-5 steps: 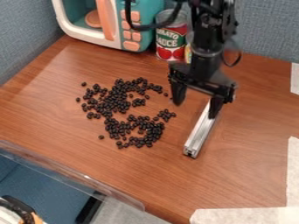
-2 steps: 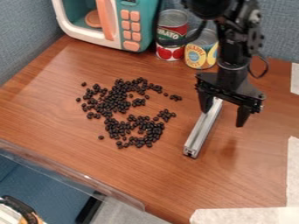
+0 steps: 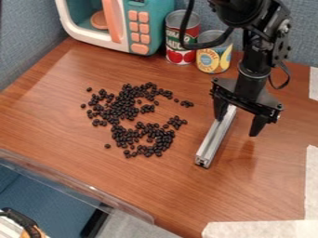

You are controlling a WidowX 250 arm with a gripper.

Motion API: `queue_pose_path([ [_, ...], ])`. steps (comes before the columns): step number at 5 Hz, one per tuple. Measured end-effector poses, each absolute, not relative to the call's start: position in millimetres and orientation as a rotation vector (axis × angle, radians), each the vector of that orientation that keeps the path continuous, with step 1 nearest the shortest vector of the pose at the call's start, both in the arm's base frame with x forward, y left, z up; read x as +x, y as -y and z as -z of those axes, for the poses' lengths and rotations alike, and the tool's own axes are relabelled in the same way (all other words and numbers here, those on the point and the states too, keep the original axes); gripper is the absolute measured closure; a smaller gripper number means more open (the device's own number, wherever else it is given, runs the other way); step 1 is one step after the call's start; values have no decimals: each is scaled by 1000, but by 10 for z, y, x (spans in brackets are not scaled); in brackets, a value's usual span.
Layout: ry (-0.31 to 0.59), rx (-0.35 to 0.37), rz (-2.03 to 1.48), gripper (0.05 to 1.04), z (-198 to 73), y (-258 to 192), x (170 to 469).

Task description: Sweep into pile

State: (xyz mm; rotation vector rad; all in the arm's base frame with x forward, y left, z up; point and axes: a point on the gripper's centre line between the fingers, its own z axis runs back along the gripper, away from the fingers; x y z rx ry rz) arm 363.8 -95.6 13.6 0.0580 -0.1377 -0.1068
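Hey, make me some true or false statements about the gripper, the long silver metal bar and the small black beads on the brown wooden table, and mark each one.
1. The long silver metal bar lies on the brown wooden table, right of the small black beads in the view. True.
2. The beads form one tidy, round heap. False: they are loosely spread, with gaps and a few strays.
3. The black two-finger gripper is open. True.
4. The gripper is directly above the beads. False: it is by the bar's far end.
5. The bar lies across the beads. False: it lies apart from them.
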Motion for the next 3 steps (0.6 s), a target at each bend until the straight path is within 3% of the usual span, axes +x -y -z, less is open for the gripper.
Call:
queue_pose_path([
  [1, 152, 38, 108, 83, -187, 977, 3620],
  [2, 239, 11, 96, 83, -512, 992, 3661],
  [3, 278, 10, 48, 83, -670, 870, 3673],
])
